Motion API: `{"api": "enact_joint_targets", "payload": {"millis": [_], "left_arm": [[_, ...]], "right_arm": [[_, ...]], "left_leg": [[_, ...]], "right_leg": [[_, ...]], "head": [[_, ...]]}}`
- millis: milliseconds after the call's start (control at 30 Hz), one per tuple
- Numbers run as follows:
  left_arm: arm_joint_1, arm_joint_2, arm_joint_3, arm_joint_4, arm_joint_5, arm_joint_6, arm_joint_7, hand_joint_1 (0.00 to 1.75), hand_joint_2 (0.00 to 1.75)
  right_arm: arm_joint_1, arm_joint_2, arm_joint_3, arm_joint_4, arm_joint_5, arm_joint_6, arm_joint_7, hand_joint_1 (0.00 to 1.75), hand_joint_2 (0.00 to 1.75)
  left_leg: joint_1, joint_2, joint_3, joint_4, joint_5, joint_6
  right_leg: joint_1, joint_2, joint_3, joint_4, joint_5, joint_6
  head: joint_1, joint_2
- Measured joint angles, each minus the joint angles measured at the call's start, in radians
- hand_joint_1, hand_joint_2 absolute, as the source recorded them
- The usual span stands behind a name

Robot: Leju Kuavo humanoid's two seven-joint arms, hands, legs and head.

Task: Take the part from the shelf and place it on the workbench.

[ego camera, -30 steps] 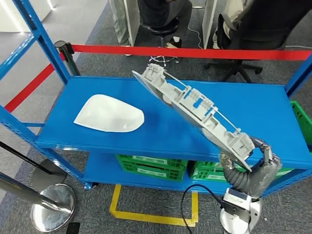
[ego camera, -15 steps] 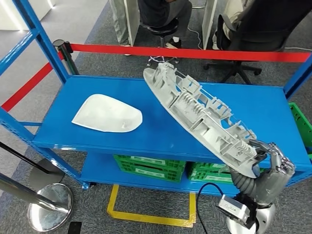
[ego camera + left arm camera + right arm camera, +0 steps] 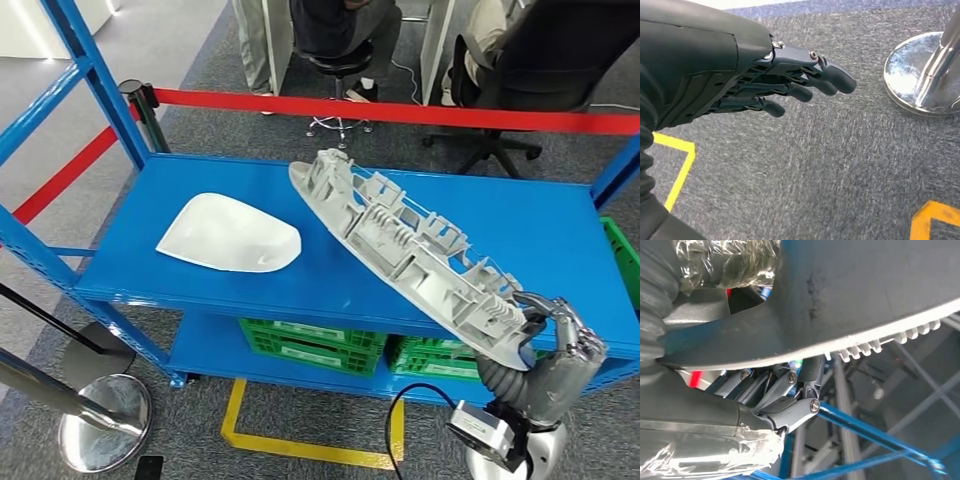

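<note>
Lowered slightly since the prior frame, grey ribbed part (image 3: 411,258) hangs tilted above blue shelf (image 3: 317,270), clamped at its near end by right hand (image 3: 555,350). Left hand (image 3: 764,85) hangs empty, fingers extended. No legible markings.

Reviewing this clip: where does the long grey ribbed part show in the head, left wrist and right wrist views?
Head view: the long grey ribbed part runs slantwise over the blue shelf, its near end held by the right hand.
Left wrist view: not in it; the left hand hangs over grey carpet.
Right wrist view: its smooth grey side lies across the hand.
Shared landmark: the blue shelf frame.
</note>
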Motion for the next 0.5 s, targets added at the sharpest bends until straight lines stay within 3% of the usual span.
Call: {"api": "enact_joint_targets", "payload": {"millis": [67, 133, 167, 233, 300, 333, 367, 433, 500], "left_arm": [[0.0, 0.001, 0.002, 0.0, -0.001, 0.003, 0.003, 0.0, 1.75], [-0.001, 0.001, 0.004, 0.0, -0.003, 0.004, 0.005, 0.0, 1.75], [-0.002, 0.001, 0.004, 0.0, -0.004, 0.004, 0.005, 0.0, 1.75], [-0.001, 0.001, 0.005, 0.0, -0.005, 0.004, 0.005, 0.0, 1.75], [0.0, 0.0, 0.005, 0.0, -0.006, 0.004, 0.005, 0.0, 1.75], [0.0, 0.001, 0.006, 0.0, -0.006, 0.005, 0.005, 0.0, 1.75], [0.0, 0.001, 0.006, 0.0, -0.006, 0.005, 0.005, 0.0, 1.75], [-0.001, 0.002, 0.006, 0.0, -0.007, 0.005, 0.005, 0.0, 1.75], [-0.003, 0.002, 0.006, 0.0, -0.008, 0.006, 0.005, 0.0, 1.75]], "right_arm": [[0.0, 0.0, 0.0, 0.005, -0.001, 0.0, 0.0, 1.75, 1.75], [0.0, 0.0, 0.0, 0.007, -0.004, 0.0, 0.0, 1.75, 1.75], [0.0, 0.0, 0.0, 0.008, -0.005, 0.0, 0.0, 1.75, 1.75], [0.0, 0.0, 0.0, 0.011, -0.006, 0.0, 0.0, 1.75, 1.75], [0.0, 0.0, 0.0, 0.014, -0.008, 0.0, 0.0, 1.75, 1.75], [0.0, 0.0, 0.0, 0.015, -0.009, 0.0, 0.0, 1.75, 1.75], [0.0, 0.0, 0.0, 0.016, -0.011, 0.0, 0.0, 1.75, 1.75], [0.0, 0.0, 0.0, 0.016, -0.013, 0.0, 0.0, 1.75, 1.75], [0.0, 0.0, 0.001, 0.016, -0.013, 0.0, 0.0, 1.75, 1.75]], "left_leg": [[0.0, 0.0, -0.002, -0.001, 0.002, -0.009], [0.002, 0.001, -0.009, 0.018, -0.017, -0.02], [0.003, 0.002, -0.022, 0.05, -0.041, -0.026], [0.007, 0.002, -0.074, 0.173, -0.106, -0.034], [0.008, 0.002, -0.116, 0.268, -0.136, -0.037], [0.008, 0.002, -0.112, 0.263, -0.121, -0.035], [0.008, 0.002, -0.09, 0.222, -0.091, -0.033], [0.006, 0.002, -0.021, 0.089, -0.027, -0.022], [0.002, 0.002, 0.017, 0.009, -0.009, -0.012]], "right_leg": [[0.001, 0.002, 0.0, -0.003, 0.004, -0.011], [-0.002, 0.001, 0.002, -0.007, 0.009, -0.022], [-0.004, -0.001, 0.003, -0.009, 0.011, -0.026], [-0.004, -0.003, 0.001, -0.01, 0.012, -0.031], [-0.003, -0.004, 0.0, -0.009, 0.012, -0.033], [-0.003, -0.003, 0.0, -0.009, 0.012, -0.033], [-0.003, -0.003, 0.001, -0.009, 0.013, -0.033], [-0.001, -0.002, 0.002, -0.008, 0.013, -0.03], [0.002, -0.003, -0.003, -0.007, 0.016, -0.022]], "head": [[0.001, 0.0], [-0.002, 0.0], [-0.004, 0.0], [-0.008, 0.0], [-0.008, 0.0], [-0.008, 0.0], [-0.008, 0.0], [-0.008, 0.0], [-0.007, 0.0]]}}
